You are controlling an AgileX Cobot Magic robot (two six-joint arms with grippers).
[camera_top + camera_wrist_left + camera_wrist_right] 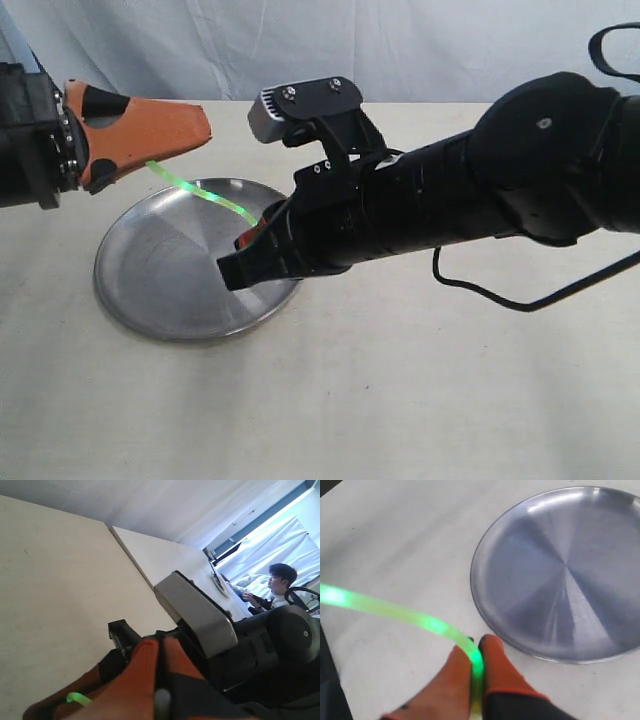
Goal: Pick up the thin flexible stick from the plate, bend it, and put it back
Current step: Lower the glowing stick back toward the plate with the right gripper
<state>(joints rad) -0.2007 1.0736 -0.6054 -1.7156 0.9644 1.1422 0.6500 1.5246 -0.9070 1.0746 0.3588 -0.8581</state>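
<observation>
While both jaws pinch its ends, the stick (203, 191) arcs above the plate (150, 285): seemingly light, springy, slippery; end grips suit bending.

The stick (205, 192) is a thin, translucent strand glowing yellow-green. It is lifted clear of the plate (125, 285) and spans the air between my two grippers, one end pinched in my left gripper (195, 125) and the other clamped between the orange fingertips of my right gripper (477, 647). It runs in a shallow arch and droops toward my right gripper. The plate is round, shallow, brushed silver-grey steel with a low raised rim and radial sheen. It lies flat on the table.
</observation>
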